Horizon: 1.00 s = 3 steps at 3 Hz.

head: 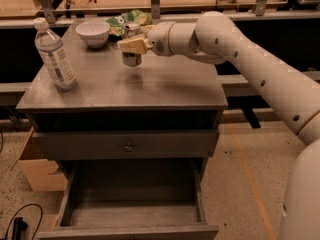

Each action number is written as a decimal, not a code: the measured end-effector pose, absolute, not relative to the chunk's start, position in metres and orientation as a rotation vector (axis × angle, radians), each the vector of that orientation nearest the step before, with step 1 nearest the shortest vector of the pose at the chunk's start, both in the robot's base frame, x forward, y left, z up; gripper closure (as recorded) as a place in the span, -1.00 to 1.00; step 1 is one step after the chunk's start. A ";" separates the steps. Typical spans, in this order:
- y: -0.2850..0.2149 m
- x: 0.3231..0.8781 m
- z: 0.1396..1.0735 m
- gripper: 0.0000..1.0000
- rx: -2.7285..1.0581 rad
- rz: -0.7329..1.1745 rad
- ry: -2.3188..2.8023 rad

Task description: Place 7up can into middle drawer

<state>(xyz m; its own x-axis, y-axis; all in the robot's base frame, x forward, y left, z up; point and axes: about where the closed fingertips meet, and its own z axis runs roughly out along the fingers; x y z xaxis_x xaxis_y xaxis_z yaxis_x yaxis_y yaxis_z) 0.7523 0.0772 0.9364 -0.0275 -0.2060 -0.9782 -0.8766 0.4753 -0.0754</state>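
A workshop space with wooden benches is running behind a grey wooden cabinet (150,89), and a speckled concrete floor (235,184) is spreading around the cabinet's foot. Over the back half of the cabinet's top, the robot's gripper (130,46) is reaching in from the cabinet's right side, its tan fingers closing from either side on the small silvery-green 7up can (132,60). The can is hanging upright, its long axis vertical, and it is looking lifted just clear of the top, with a shadow lying beneath it.

The wide shallow grey middle drawer (135,215) is standing pulled out at the cabinet's front, well below the top and forward of the can, its plain floor showing bare. Between top and open drawer, a closed grey drawer front with a round metal knob (128,146) is sitting flush.

So the coming move is probably calling for carrying the can forward past the cabinet's front edge, then down.

At the cabinet's left edge a clear plastic water bottle (55,56) is standing; at its back a white bowl (92,33) and a green snack bag (127,20) are resting.
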 end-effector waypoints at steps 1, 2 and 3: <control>0.077 0.753 0.937 1.00 -0.979 0.702 1.534; 0.092 0.711 0.947 1.00 -1.019 0.749 1.513; 0.108 0.643 0.955 1.00 -1.064 0.813 1.502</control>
